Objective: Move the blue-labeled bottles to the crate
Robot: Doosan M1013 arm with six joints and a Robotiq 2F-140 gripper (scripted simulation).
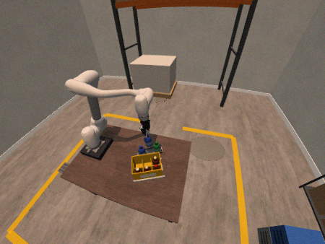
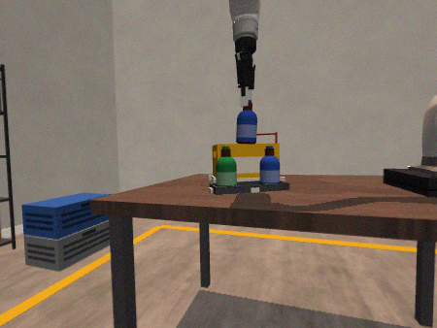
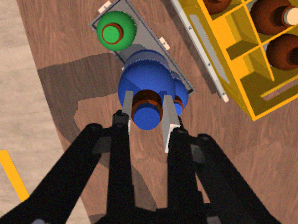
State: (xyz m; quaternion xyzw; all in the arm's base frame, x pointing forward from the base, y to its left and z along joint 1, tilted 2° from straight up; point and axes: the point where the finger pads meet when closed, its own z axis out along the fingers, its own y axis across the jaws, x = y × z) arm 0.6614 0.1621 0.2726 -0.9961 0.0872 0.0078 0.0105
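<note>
The gripper (image 1: 146, 133) (image 2: 247, 99) (image 3: 148, 97) is shut on the neck of a blue-labeled bottle (image 1: 148, 141) (image 2: 247, 128) (image 3: 145, 80), held upright in the air above the tray (image 2: 243, 188) (image 3: 145, 38). Another blue-labeled bottle (image 1: 141, 149) (image 2: 270, 171) stands on the tray, partly hidden by the held one in the wrist view. A green bottle (image 1: 157, 146) (image 2: 226, 171) (image 3: 116, 31) stands at the tray's other end. The yellow crate (image 1: 136, 176) (image 2: 219, 151) (image 3: 247, 107) holds several brown bottles; its back-left and back-middle cells look empty in the top view.
The crate stands close beside the tray on the brown table (image 1: 112, 173) (image 2: 330, 201). The arm's black base (image 1: 102, 149) (image 2: 413, 179) is at the table's side. A thin red bar (image 2: 267, 134) shows above the crate in the exterior view.
</note>
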